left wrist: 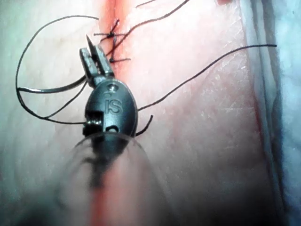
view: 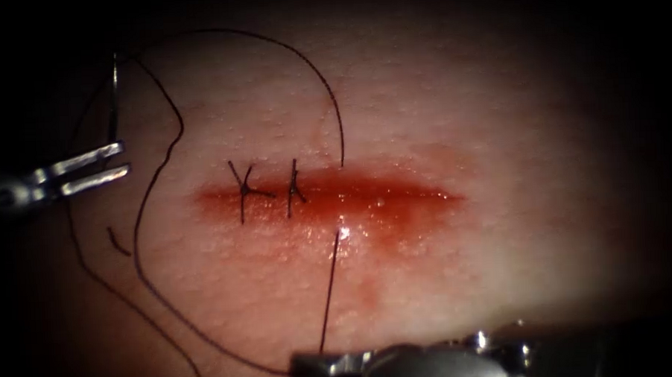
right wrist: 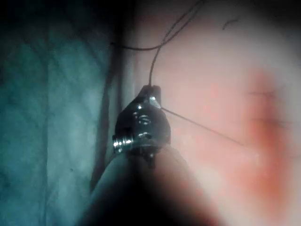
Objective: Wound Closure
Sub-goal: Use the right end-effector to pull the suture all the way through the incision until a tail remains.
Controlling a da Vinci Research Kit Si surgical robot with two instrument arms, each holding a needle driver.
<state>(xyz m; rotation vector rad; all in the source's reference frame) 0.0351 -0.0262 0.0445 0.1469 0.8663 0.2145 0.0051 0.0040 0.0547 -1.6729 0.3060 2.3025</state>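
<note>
The tissue [view: 438,118] has a red cut [view: 396,201] with two knotted stitches [view: 245,190] at its left end. Left of the cut, my left tool [view: 108,163] is shut on the curved needle [view: 114,99] near one end. The needle rises from the jaws and is out of the tissue. The same needle [left wrist: 47,89] and left tool [left wrist: 96,59] appear in the left wrist view. At the near edge, my right tool [view: 301,361] is shut on the thread [view: 328,293]. That thread runs taut from the cut's near lip. Beyond the cut it loops back to the needle.
A short cut end of thread [view: 118,242] lies on the tissue left of the cut. Slack thread loops [view: 140,240] cross the tissue near the left tool. Red fluid [view: 352,218] wets the cut's middle. A blue drape [left wrist: 282,94] borders the tissue.
</note>
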